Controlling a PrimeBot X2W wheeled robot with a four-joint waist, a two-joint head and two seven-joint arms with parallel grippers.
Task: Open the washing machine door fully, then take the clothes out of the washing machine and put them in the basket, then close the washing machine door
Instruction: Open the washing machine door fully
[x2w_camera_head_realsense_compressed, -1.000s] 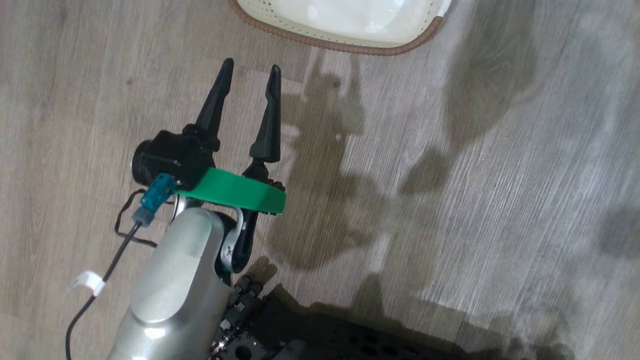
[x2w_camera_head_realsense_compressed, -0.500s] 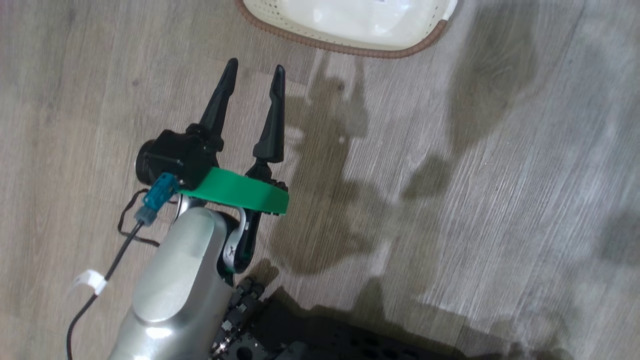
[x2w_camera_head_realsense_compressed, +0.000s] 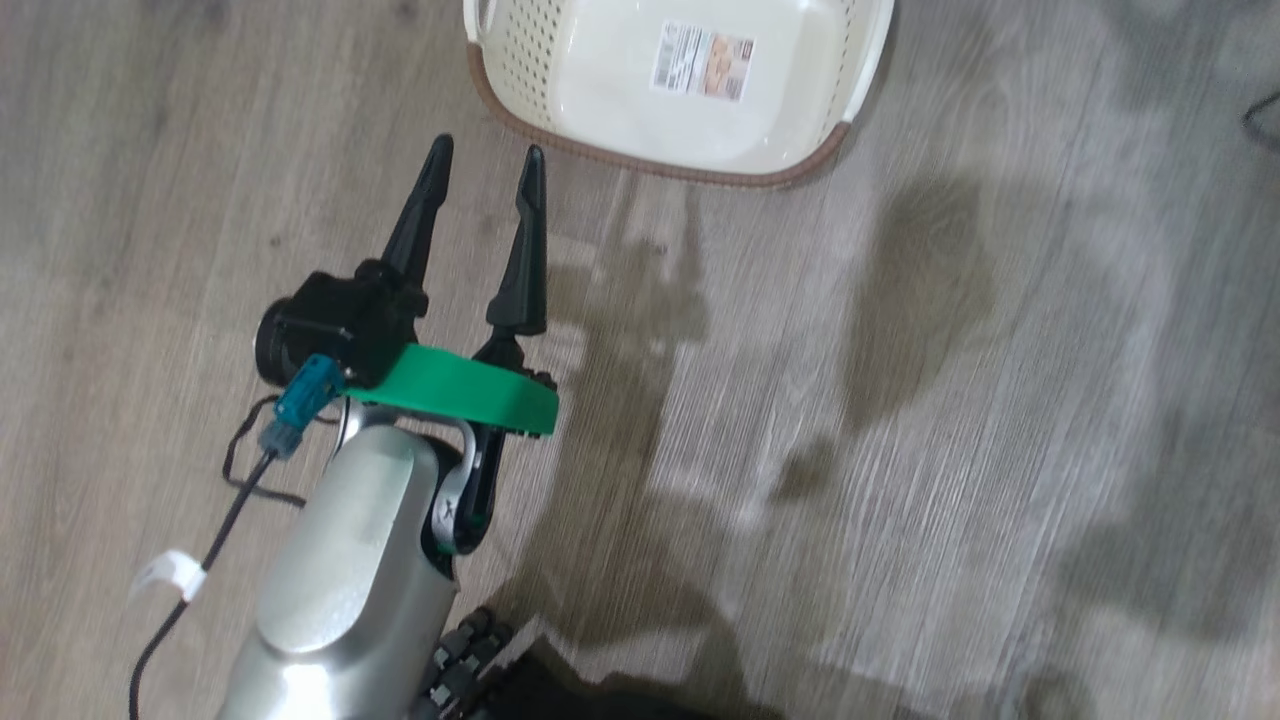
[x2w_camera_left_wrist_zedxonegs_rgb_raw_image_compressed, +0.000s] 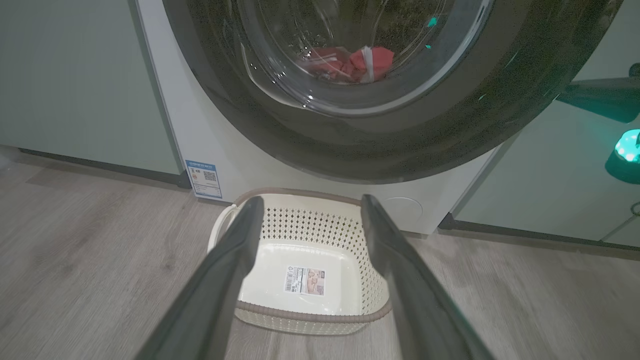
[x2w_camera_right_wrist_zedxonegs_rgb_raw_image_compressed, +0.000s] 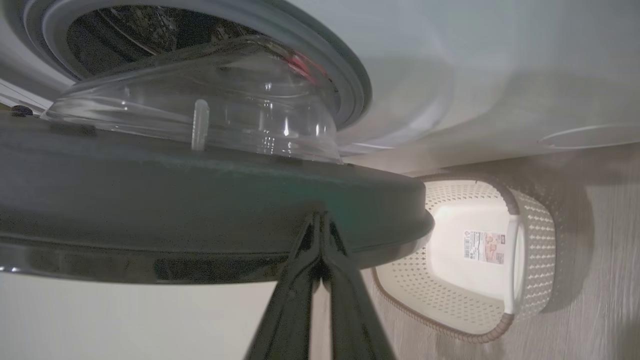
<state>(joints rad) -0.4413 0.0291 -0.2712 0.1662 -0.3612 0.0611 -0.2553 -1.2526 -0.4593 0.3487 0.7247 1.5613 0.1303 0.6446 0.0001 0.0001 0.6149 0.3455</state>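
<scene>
In the head view the left gripper (x2w_camera_head_realsense_compressed: 484, 152) is seen over the wood-look floor (x2w_camera_head_realsense_compressed: 950, 420), its two dark fingers spread wide with nothing between them. It is near the basket (x2w_camera_head_realsense_compressed: 527, 60), whose far end is cut off by the top edge. The washing machine (x2w_camera_left_wrist_zedxonegs_rgb_raw_image_compressed: 235, 160) is supplied by the wrist views. In the left one the basket stands on the floor just before it, framed between the parted fingers. There the clothes (x2w_camera_left_wrist_zedxonegs_rgb_raw_image_compressed: 350, 62) are made out as a red heap with a white stripe inside the drum, behind the clear window. From the right wrist the washing machine door (x2w_camera_right_wrist_zedxonegs_rgb_raw_image_compressed: 200, 205) is shown ajar, its domed window drawn out of the grey gasket. The right gripper (x2w_camera_right_wrist_zedxonegs_rgb_raw_image_compressed: 320, 216) is closed, fingertips pressed together at the door's black rim. Whether anything is pinched there cannot be told. The door runs off the frame in both wrist views, and the print on the sticker (x2w_camera_head_realsense_compressed: 703, 62) in the basket is too small to be read.
</scene>
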